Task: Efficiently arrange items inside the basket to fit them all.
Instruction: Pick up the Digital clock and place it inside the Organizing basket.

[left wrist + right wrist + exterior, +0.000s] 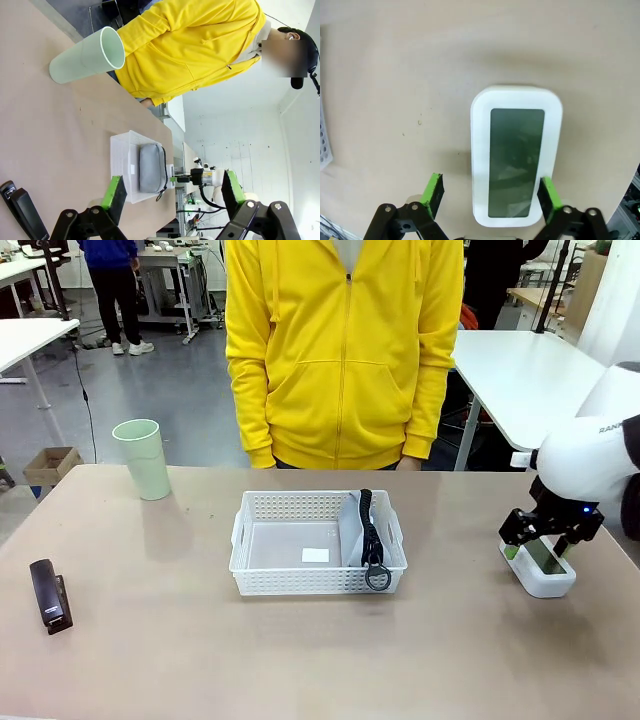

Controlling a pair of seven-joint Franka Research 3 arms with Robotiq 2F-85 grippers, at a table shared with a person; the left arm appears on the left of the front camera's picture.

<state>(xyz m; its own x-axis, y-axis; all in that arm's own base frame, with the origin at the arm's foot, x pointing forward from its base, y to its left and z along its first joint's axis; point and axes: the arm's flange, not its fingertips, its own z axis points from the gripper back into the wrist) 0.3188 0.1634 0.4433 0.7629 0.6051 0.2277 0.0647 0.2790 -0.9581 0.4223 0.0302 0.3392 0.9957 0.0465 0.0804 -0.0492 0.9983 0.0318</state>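
The white basket (300,504) stands mid-table, and the grey pencil pouch (365,530) leans on its edge against the basket's right wall. The pale green tumbler (142,458) stands upright at the far left. At the near left lies the black stapler (49,595). My right gripper (540,540) hovers open just over the white device (545,575), screen up; in the right wrist view its fingers (433,194) straddle the device (516,155). My left gripper (174,189) is open and holds nothing, looking along the table at the tumbler (87,56), basket (122,155), pouch (151,167) and stapler (22,212).
A person in a yellow hoodie (345,350) stands at the far edge behind the basket, hands down. The basket's left half holds only a small white label (315,554). Bare tabletop lies between the basket and each outlying item.
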